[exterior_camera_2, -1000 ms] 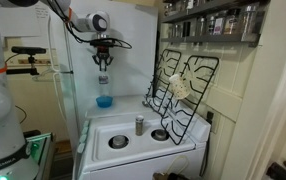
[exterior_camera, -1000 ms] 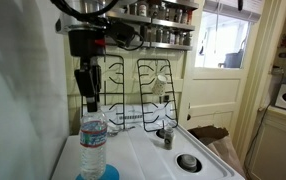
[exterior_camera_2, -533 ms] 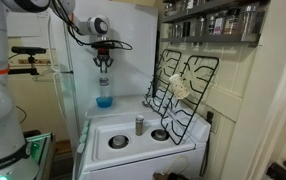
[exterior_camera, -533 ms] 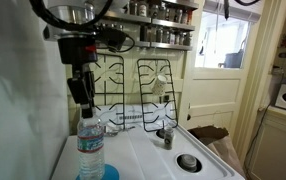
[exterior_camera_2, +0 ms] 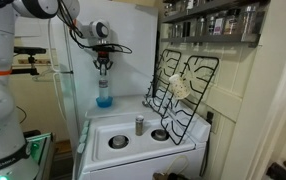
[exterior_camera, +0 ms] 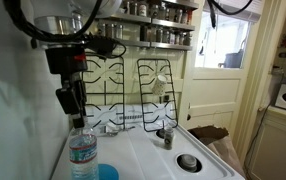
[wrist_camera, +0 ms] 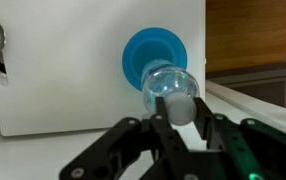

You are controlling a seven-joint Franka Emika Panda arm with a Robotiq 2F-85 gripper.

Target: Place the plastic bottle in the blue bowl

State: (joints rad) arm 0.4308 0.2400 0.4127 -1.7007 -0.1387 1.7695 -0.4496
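Observation:
The clear plastic bottle [exterior_camera: 81,155] hangs upright with its white cap [wrist_camera: 180,108] pinched between my gripper's fingers [wrist_camera: 179,112]. The gripper [exterior_camera: 69,102] is shut on the cap, directly above the bottle. The bright blue bowl [exterior_camera: 109,173] sits on the white stove top, just below the bottle's lower part. In the wrist view the bottle's body [wrist_camera: 169,85] overlaps the near rim of the bowl [wrist_camera: 143,50], off its centre. In an exterior view the gripper [exterior_camera_2: 104,66], the bottle [exterior_camera_2: 104,90] and the bowl [exterior_camera_2: 104,103] line up vertically. The bottle's base is cut off or hidden.
A dark jar with a metal lid [exterior_camera: 166,137] stands mid-stove; it also shows in an exterior view [exterior_camera_2: 138,124]. A round metal disc [exterior_camera: 188,161] lies near the front. Black burner grates [exterior_camera: 133,90] lean against the back wall. A spice rack [exterior_camera: 158,25] hangs above.
My gripper has moved left and slightly down in an exterior view, carrying the bottle off the bowl's centre, so more of the bowl shows beside it.

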